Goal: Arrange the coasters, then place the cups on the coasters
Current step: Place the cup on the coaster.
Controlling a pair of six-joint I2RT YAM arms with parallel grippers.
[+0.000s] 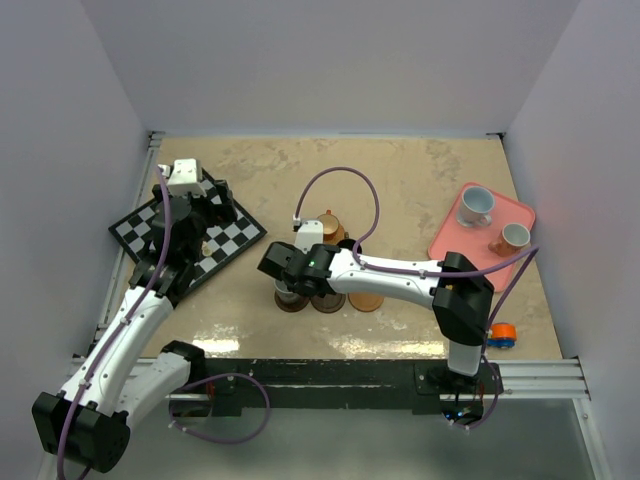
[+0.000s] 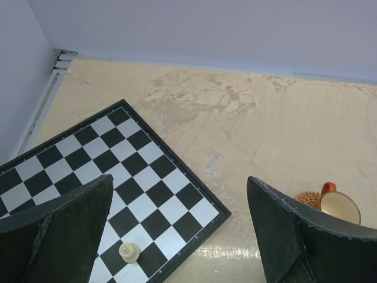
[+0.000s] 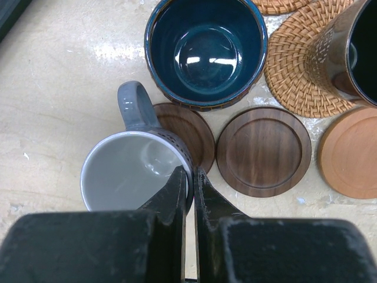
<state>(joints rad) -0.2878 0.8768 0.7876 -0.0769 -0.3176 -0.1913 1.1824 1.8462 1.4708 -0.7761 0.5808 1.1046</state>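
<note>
Your left gripper (image 2: pixel 179 236) hangs with its jaws spread wide and nothing in them. The chessboard (image 2: pixel 118 171) lies below and ahead of them, so leave that arm where it is.

Your right gripper (image 3: pixel 190 177) is pinched tight on the rim of the grey cup (image 3: pixel 126 174), which sits just left of the jaws with its handle pointing ahead. Just ahead of the fingertips a dark brown coaster (image 3: pixel 188 132) is half hidden by that cup, and the dark blue cup (image 3: pixel 206 50) stands directly beyond it. Ahead and to the right of the jaws, a second dark brown coaster (image 3: pixel 264 150) lies bare.

I judge the half-hidden one the safer target. Carry the cup level, centre it, set it flat, and only then let go.
</note>
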